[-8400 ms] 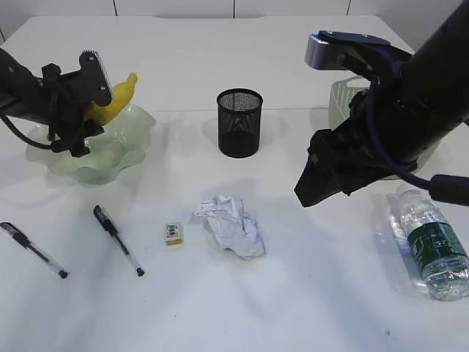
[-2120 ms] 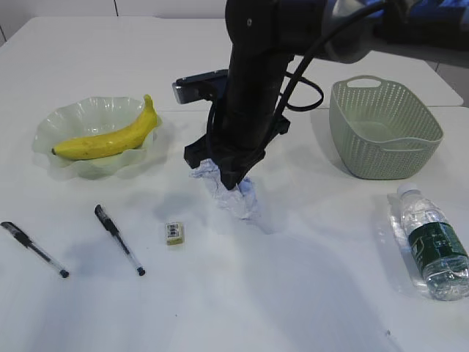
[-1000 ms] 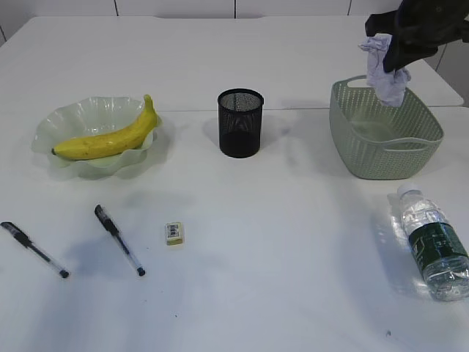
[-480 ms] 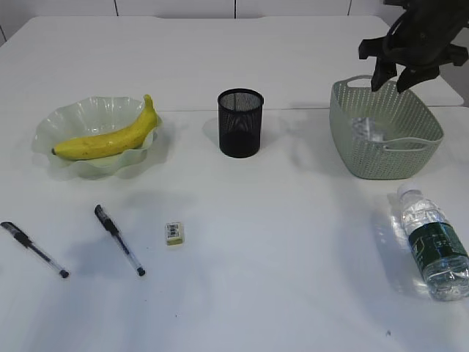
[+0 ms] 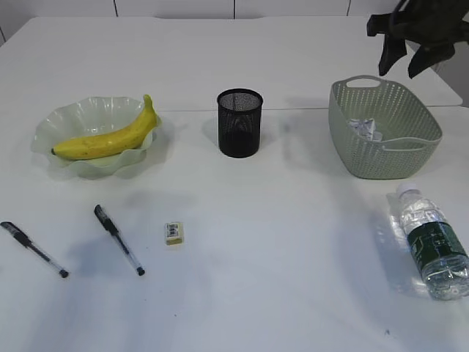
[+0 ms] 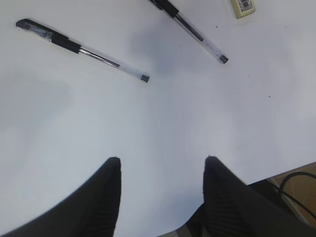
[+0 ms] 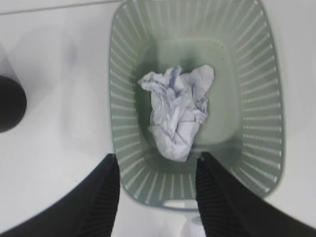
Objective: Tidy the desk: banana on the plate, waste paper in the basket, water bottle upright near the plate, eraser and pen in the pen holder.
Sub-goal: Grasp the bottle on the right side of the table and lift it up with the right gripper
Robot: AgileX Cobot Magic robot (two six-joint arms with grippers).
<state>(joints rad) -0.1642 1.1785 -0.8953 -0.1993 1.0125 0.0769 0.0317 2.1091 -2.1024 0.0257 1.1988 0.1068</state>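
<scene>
— What do we see at the fingers?
— Right fingers [image 7: 155,190] spread, empty, above the basket [image 7: 123,123]; waste paper [image 7: 177,116] lies inside. Left fingers [image 6: 160,185] spread over bare desk [image 6: 237,113], near two pens [image 6: 81,48].

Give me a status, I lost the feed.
Both claws open and empty, right claw above the basket. Waste paper in basket. Bottle lying down; pens, eraser loose. Nothing obstructing.
</scene>
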